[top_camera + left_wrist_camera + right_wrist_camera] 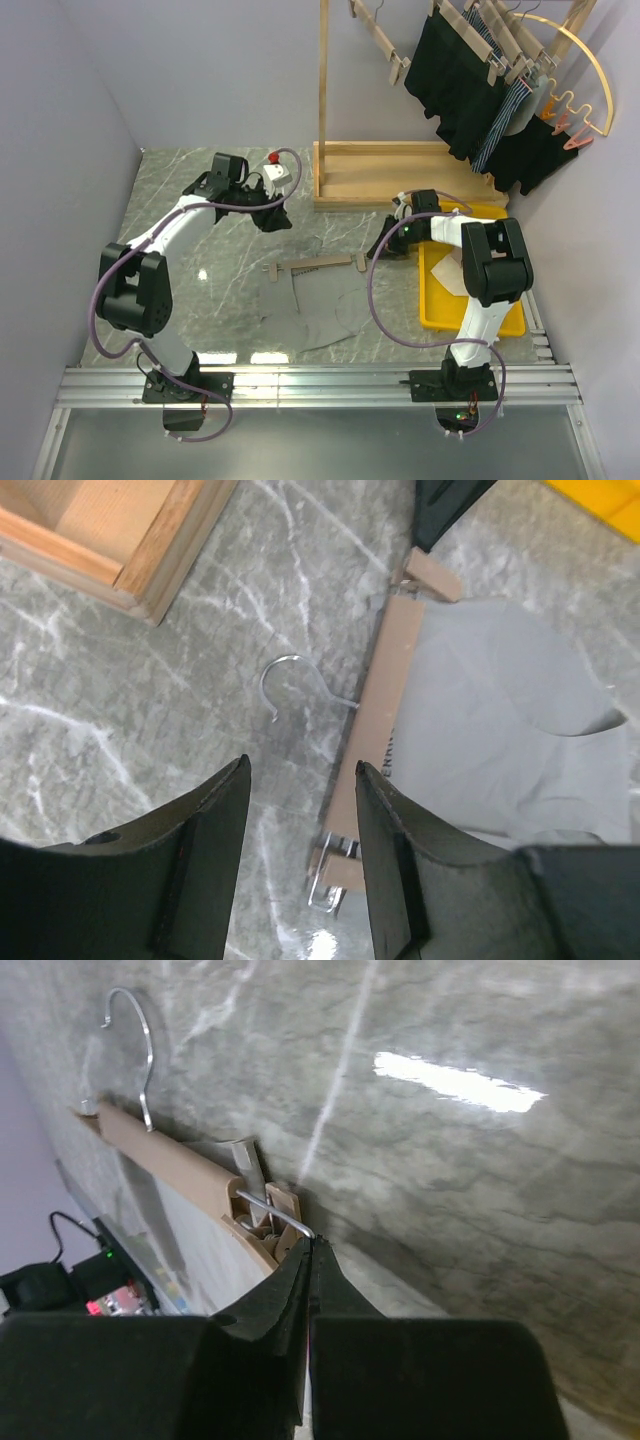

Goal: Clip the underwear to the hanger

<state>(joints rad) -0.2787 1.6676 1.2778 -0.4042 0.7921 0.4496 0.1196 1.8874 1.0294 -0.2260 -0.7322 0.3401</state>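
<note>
**Underwear and hanger flat on tabletop, right tool at clip**

Grey marble tabletop. A wooden rack stands at the far side, a yellow tray at the right. Underwear is spread flat mid-tabletop, top edge along the hanger. The hanger lies flat, hook pointing toward the rack. Left tool is part open, over the tabletop near the hook, touching nothing. Right tool is pinched closed with the hanger's thin metal wire between its fingers, tips at the hanger's right-end clip.

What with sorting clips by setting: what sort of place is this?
Likely a robot lab cell staged for laundry: two arms bolted to a marble-look table, a wooden rack hung with clipped garments, plain enclosing walls.
</note>
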